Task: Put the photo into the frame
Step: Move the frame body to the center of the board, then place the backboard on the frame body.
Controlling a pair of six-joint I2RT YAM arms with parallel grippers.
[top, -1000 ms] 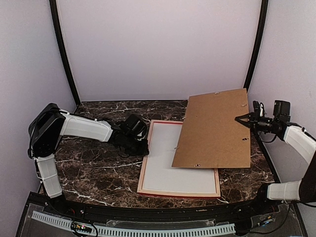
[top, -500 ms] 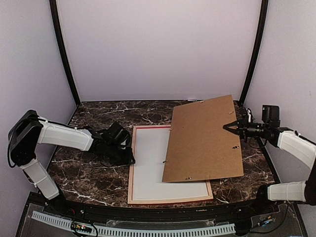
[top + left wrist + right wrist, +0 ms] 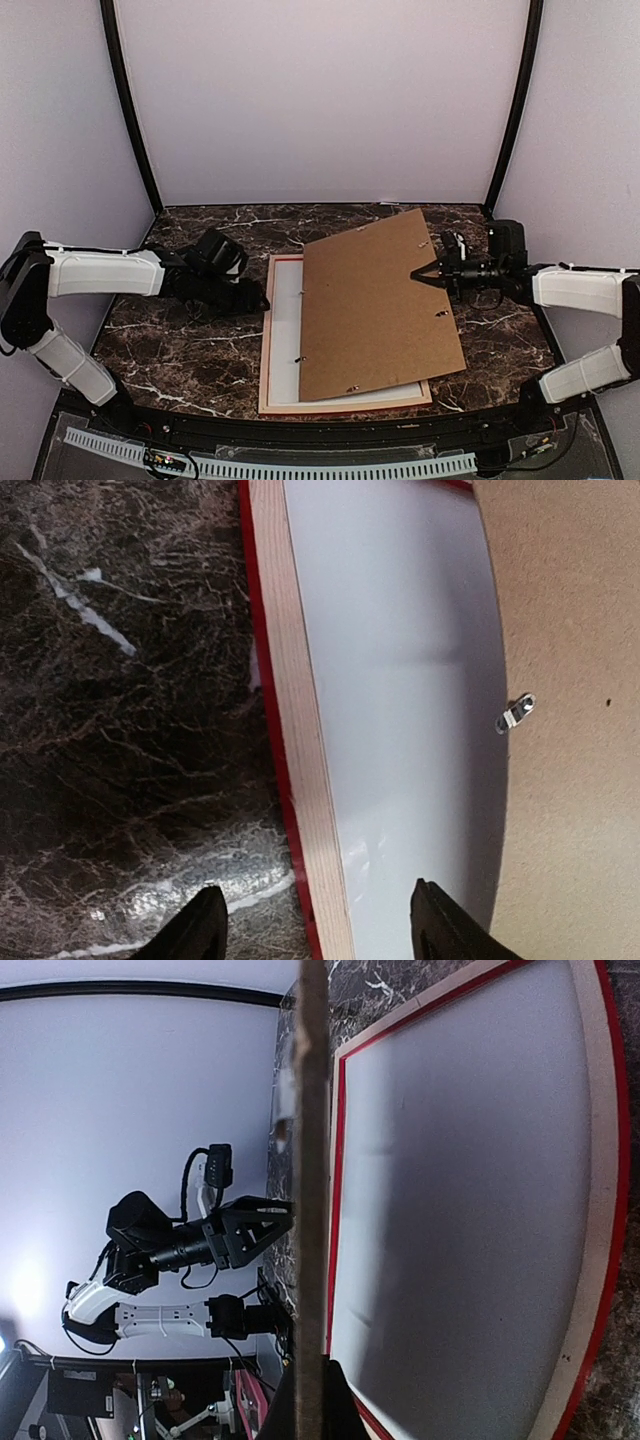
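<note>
The frame lies face down on the marble table, its red edge and pale wood back showing. A white sheet fills its recess; I cannot tell whether this is the photo's white back, and no printed side shows. My right gripper is shut on the right edge of a brown cardboard backing board, which hangs tilted over most of the frame. The right wrist view has that board edge-on between the fingers. My left gripper is open, its fingertips straddling the frame's left rail without touching it.
A small metal clip sticks out from the board's edge above the white sheet. The dark marble tabletop extends left of the frame. Flat white walls and two black posts close in the back and sides.
The frame slid left with my left gripper, which has since opened and let go of the rail. My right gripper carried the board left and lower over the frame.
</note>
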